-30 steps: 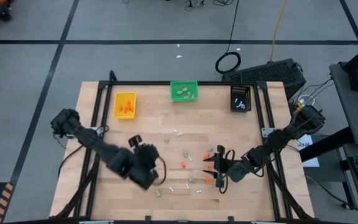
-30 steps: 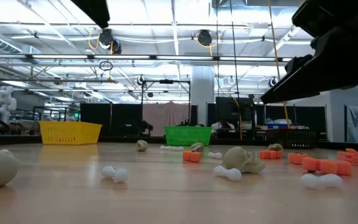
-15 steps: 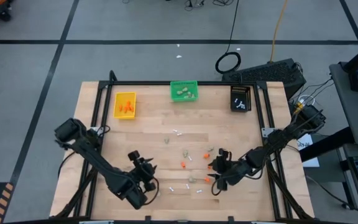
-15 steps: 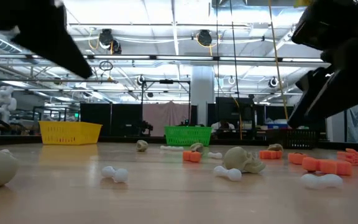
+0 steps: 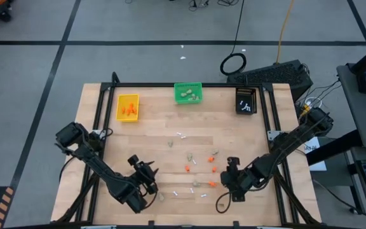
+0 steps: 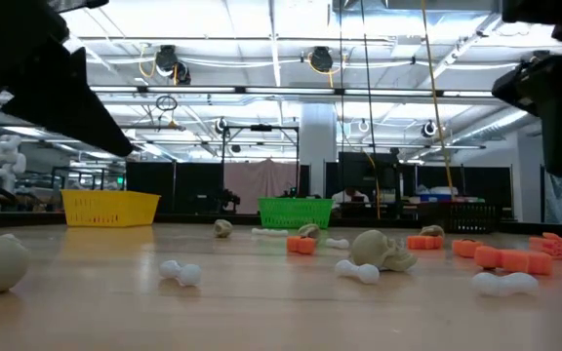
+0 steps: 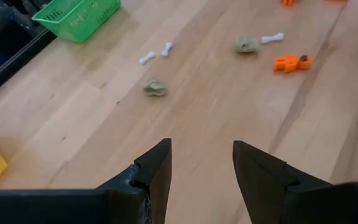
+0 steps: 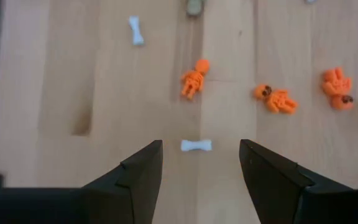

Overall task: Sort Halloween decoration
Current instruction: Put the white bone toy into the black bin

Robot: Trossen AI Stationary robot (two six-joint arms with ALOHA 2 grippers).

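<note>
- The bench (image 5: 151, 127) is bare pale wood, and it carries everything here.
- My left arm reaches in over the near left part of the bench; my left tool (image 5: 146, 179) hangs above the wood with its fingers (image 7: 154, 171) spread and nothing between them.
- My right arm comes in from the right edge; my right tool (image 5: 230, 175) sits over the near right part, fingers (image 8: 143, 167) spread as well, gripping nothing.
- Three bins stand along the far edge: a yellow bin (image 5: 128, 107) at the left with orange bits in it, a green bin (image 5: 188, 93) in the middle with beige lumps in it, a black bin (image 5: 246, 100) at the right with white sticks in it.
- The loose pieces lie scattered on the middle and near part of the bench, between my two tools.
- A skull lump (image 6: 382, 250) lies near the middle, with another lump (image 7: 155, 88) ahead of my left tool.
- Orange figures (image 8: 193, 78) lie ahead of my right tool, apart from each other.
- A white bone (image 8: 196, 145) lies on the wood just beyond my right tool's fingertips, in line with the gap and untouched.
</note>
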